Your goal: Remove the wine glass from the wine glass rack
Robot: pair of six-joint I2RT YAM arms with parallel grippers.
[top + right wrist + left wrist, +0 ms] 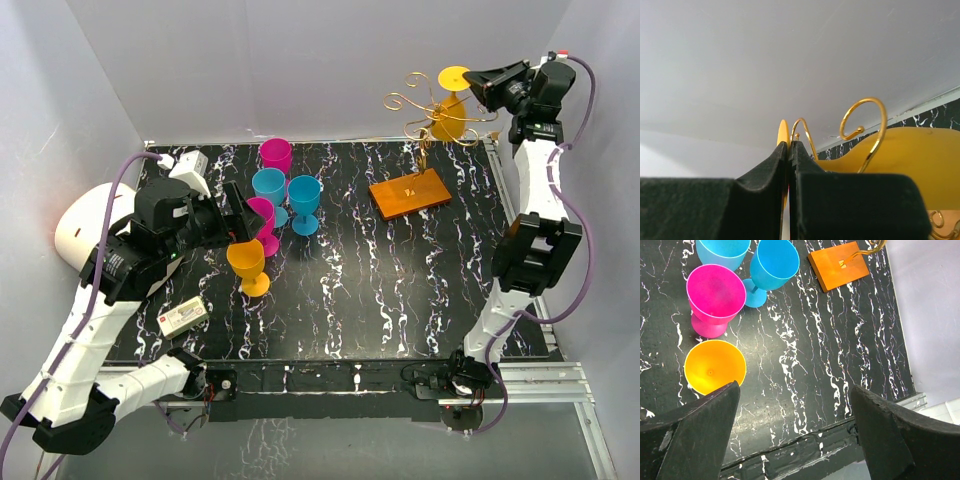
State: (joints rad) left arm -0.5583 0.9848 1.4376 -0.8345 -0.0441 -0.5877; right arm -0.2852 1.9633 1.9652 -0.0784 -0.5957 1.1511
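A yellow wine glass [450, 118] hangs upside down on the wine glass rack [412, 100], a gold wire stand with curled arms on an orange base [410, 193] at the back right. My right gripper [477, 82] is up at the rack top, shut on the edge of the glass's round foot [783, 132]. In the right wrist view its tips [789, 146] pinch the foot, with the yellow bowl [910, 155] and gold curls [875, 135] just behind. My left gripper [240, 215] is open and empty [795, 387] above the table's left side.
Several plastic glasses stand left of centre: an orange one [248, 265] [715, 366], two magenta [275, 153] [715, 297] and two blue [304, 200] [774, 265]. A small white box [182, 317] lies front left. White walls close in behind and beside the rack. The rack base also shows in the left wrist view [838, 265].
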